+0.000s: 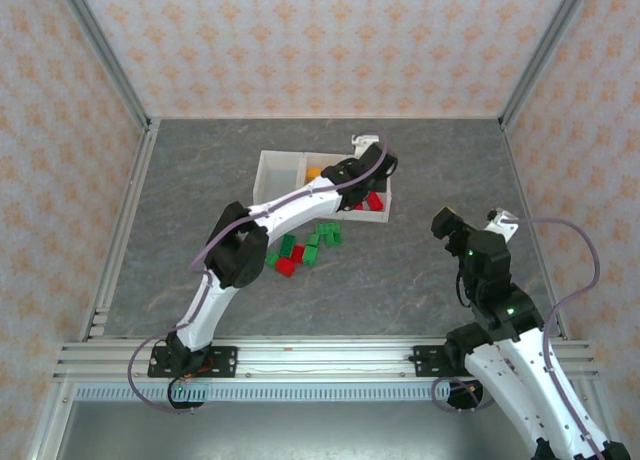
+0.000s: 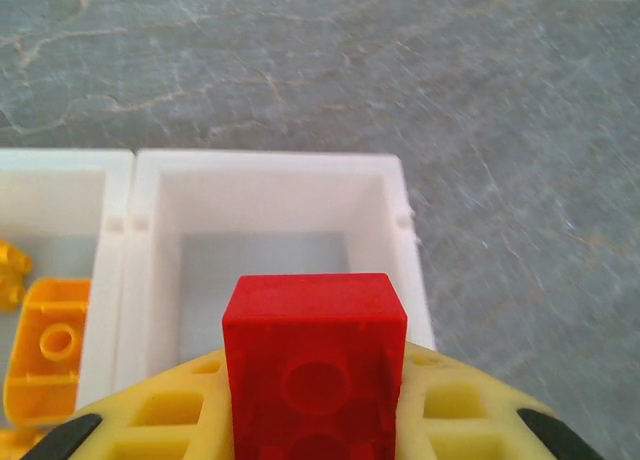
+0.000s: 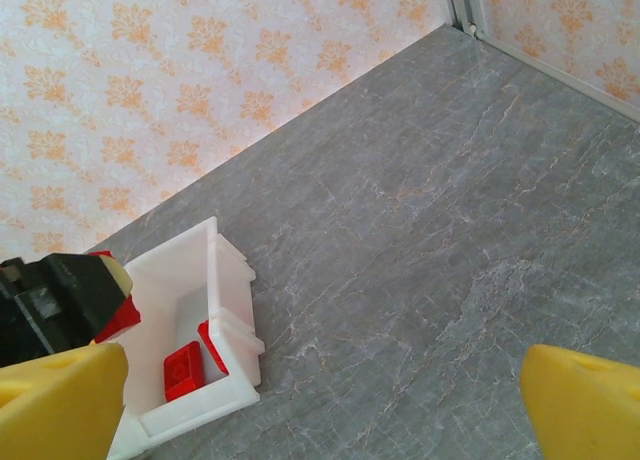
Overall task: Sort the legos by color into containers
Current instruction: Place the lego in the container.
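1. Right gripper [image 3: 322, 405]: fingers wide apart, empty, parked well apart from the bins [image 1: 262, 172], probably to leave the left arm room.
2. Loose legos [image 1: 305, 248], green and red, lie unsorted just before the bins.
3. Left gripper [image 1: 372, 172] is clamped on a red brick [image 2: 313, 360] above the end bin [image 2: 265, 170], which holds reds [image 3: 185, 365]; release looks next.
4. Neighbouring bin [image 2: 60, 162] keeps orange pieces [image 2: 50, 350].
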`<state>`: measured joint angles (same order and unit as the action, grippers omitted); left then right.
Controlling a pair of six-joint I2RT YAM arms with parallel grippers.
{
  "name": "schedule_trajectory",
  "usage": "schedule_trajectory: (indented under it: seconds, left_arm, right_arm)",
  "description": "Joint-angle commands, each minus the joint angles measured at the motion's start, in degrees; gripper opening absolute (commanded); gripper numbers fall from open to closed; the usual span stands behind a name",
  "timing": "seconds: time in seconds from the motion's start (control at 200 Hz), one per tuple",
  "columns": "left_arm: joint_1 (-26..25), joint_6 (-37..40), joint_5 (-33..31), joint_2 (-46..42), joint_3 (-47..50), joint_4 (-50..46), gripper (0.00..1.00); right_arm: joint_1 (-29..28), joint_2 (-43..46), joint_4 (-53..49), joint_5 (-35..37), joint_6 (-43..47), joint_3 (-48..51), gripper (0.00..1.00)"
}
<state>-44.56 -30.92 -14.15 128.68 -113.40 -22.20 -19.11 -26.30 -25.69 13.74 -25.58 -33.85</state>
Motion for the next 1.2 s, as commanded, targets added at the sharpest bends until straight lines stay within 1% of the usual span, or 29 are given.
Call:
schedule_trajectory:
  seconds: [0.0, 0.085, 0.275, 0.39, 0.456, 0.506, 0.581, 0.636, 0.711, 0.756, 0.811, 0.926, 1.051, 1.121, 1.196]
  left_arm:
    - [0.6, 2.7, -2.2, 2.7, -3.5, 6.1, 0.15]
    - [1.1, 3.1, -3.3, 4.7, -4.6, 7.8, 0.16]
    - [2.7, 1.7, -3.1, 7.9, -5.8, 10.4, 0.16]
    - [3.9, -0.7, -2.0, 10.0, -7.8, 8.8, 0.17]
    - [4.8, -2.2, -0.2, 11.0, -9.2, 7.6, 0.28]
    - [5.2, -2.3, 0.6, 11.1, -9.6, 7.4, 0.35]
    - [5.5, -2.3, 1.0, 10.5, -9.5, 7.5, 0.55]
    - [5.5, -2.3, 1.3, 9.8, -9.5, 7.6, 0.68]
    - [5.5, -2.2, 1.8, 8.6, -9.5, 7.3, 0.81]
    - [5.5, -1.9, 2.2, 7.8, -9.6, 6.6, 0.87]
    - [5.5, -1.6, 2.8, 6.5, -9.4, 5.7, 0.92]
    - [5.4, -0.3, 3.3, 3.4, -8.9, 2.4, 0.99]
    - [5.0, 2.3, 3.9, -2.7, -4.2, 1.1, 0.99]
    - [4.4, 3.6, 3.8, -7.5, 1.2, 1.4, 0.99]
    - [3.8, 3.9, 2.4, -12.9, 6.9, 0.5, 0.99]
  right_arm:
    - [-0.1, 1.0, -0.2, 1.8, -0.9, 0.4, 1.0]
    - [-0.1, 1.2, 0.1, 2.1, -0.8, 0.8, 1.0]
    - [-0.1, 1.3, 0.1, 2.2, -0.6, 0.9, 1.0]
    - [0.0, 1.3, 0.6, 1.7, -0.2, 1.2, 1.0]
    - [-0.1, 1.2, 1.0, 1.5, 0.2, 1.5, 1.0]
    - [-0.1, 1.2, 1.4, 1.2, 0.5, 1.6, 1.0]
    - [-0.1, 1.2, 1.6, 0.9, 0.8, 1.8, 1.0]
    - [-0.1, 1.2, 1.7, 0.6, 1.0, 1.7, 1.0]
    - [-0.1, 1.1, 1.9, 0.5, 1.3, 1.9, 1.0]
    - [-0.1, 1.0, 2.2, 0.4, 1.5, 2.1, 1.0]
    - [-0.1, 1.0, 2.4, 0.2, 1.7, 2.2, 1.0]
    - [-0.1, 0.7, 2.9, -0.4, 1.8, 2.5, 1.0]
    - [-0.1, 0.5, 3.1, -0.9, 1.5, 2.5, 1.0]
    - [-0.1, 0.5, 3.3, -1.4, 1.7, 2.4, 1.0]
    - [-0.1, 0.4, 3.4, -2.1, 1.8, 2.5, 1.0]
